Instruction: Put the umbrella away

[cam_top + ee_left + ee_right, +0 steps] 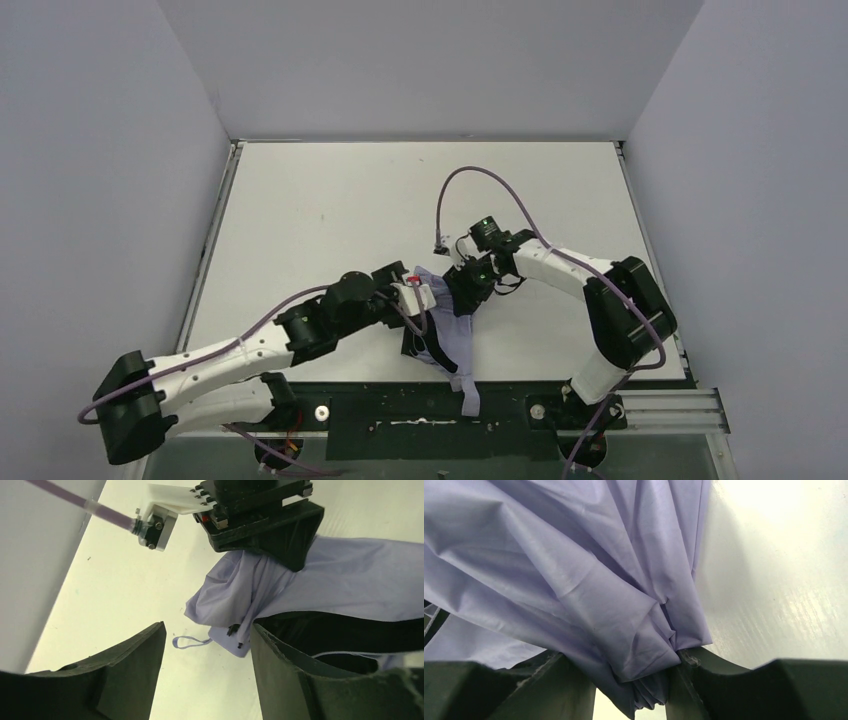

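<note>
Your right pincer (634, 677) is pinching a bunched fold of the umbrella (445, 335). Lavender cloth is squeezed between both fingers and fans out above them. Your left pincer (207, 630) is spread with nothing gripped, and only the desk (330, 210), the wrist loop (190, 642) and a flap of lavender cloth show through the gap. The loop lies flat on the desk, attached to the flap of lavender cloth (227, 642). The left pincer's one finger (290, 670) sits right against the dark underside of the canopy; can't tell if it touches. The umbrella is collapsed and crumpled, not rolled, lying on the desk near its near edge, about centre, between the two pincers. A narrow tail of cloth runs off that near edge. In the top view the two pincers meet over the upper end of the fabric, left one coming in from the left, right one from the right.
</note>
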Action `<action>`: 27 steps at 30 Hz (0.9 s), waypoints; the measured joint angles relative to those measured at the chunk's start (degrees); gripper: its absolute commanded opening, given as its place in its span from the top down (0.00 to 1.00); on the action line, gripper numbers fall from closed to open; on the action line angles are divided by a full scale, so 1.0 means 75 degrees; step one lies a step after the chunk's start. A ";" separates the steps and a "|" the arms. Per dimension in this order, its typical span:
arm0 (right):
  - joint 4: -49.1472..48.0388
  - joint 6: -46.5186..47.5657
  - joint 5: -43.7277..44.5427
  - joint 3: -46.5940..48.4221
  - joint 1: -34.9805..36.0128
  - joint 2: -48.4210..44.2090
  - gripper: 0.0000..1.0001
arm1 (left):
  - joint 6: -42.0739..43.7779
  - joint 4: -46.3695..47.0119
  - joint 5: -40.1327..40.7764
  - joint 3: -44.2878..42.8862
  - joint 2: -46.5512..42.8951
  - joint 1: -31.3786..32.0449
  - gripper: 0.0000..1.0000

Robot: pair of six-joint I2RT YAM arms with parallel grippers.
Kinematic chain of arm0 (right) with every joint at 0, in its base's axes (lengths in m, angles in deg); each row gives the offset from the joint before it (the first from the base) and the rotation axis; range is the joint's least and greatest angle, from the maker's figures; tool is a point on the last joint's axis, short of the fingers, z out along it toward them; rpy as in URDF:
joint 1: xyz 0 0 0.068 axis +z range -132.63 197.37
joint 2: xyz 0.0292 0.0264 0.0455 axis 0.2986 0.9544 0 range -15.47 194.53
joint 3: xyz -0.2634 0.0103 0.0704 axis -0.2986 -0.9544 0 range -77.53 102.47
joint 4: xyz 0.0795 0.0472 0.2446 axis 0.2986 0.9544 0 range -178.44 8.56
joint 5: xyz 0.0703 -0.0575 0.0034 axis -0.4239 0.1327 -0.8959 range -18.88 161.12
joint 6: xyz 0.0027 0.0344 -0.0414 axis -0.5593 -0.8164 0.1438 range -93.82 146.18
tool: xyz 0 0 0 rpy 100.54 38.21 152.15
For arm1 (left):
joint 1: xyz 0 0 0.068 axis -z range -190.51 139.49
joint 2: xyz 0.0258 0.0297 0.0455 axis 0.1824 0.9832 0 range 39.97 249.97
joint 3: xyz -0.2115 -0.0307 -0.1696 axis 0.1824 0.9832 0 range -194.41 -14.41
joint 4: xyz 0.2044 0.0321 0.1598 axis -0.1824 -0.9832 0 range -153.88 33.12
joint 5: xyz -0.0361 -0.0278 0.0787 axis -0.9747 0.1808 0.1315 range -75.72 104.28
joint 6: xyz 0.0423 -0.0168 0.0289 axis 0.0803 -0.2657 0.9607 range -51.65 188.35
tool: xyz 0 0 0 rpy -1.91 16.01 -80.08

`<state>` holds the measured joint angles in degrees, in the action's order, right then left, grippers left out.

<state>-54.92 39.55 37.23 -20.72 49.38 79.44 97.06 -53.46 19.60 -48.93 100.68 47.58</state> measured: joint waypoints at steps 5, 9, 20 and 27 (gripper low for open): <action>-0.0233 0.0154 0.0329 -0.0195 0.0224 -0.0221 0.75 | -0.1469 -0.0688 0.0044 0.0353 -0.1594 -0.0192 0.33; -0.0603 0.0338 0.0731 -0.0554 0.0525 -0.0612 0.76 | -0.2981 -0.1046 0.0050 0.0356 -0.2180 -0.1093 0.33; -0.0985 0.0469 0.1326 -0.0898 0.0863 -0.1003 0.75 | -0.8186 -0.1384 -0.0924 -0.0029 -0.0822 -0.2401 0.41; -0.1005 0.0414 0.1445 -0.0898 0.0944 -0.1003 0.76 | -0.9343 -0.1169 -0.0979 -0.0318 0.0300 -0.2136 0.52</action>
<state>-62.46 42.65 48.07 -27.45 56.47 71.92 26.99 -62.23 12.26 -51.31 102.93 31.56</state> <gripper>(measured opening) 0.416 0.535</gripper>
